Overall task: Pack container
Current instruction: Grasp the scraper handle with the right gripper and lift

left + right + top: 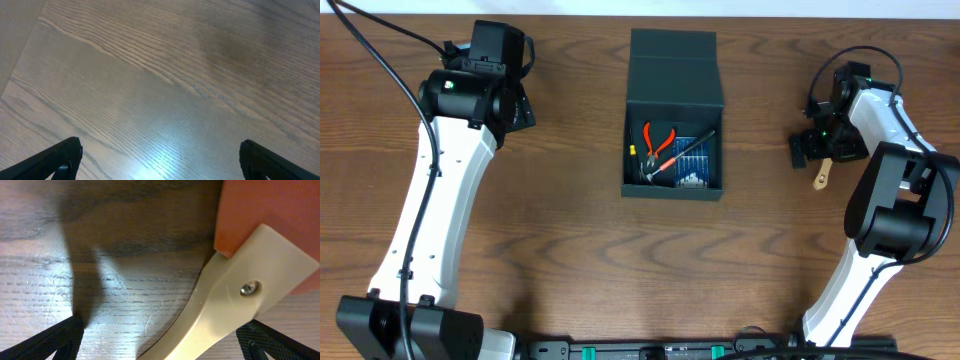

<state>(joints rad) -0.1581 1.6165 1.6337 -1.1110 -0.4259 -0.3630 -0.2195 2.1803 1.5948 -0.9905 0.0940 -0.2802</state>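
The container point(673, 192) sits in the middle of the tabletop point(570, 230), its hinged lid folded back on the far side. Inside it lie red-handled pliers point(660, 140) and a small blue case point(695, 160). Left of the container, well apart from it, the left pincer point(160, 145) hangs over bare wood, spread wide and holding nothing. Right of the container, the right pincer point(160, 330) is spread just as wide above a cream-handled tool point(235, 300) with a flat orange head, which lies ungripped on the wood.
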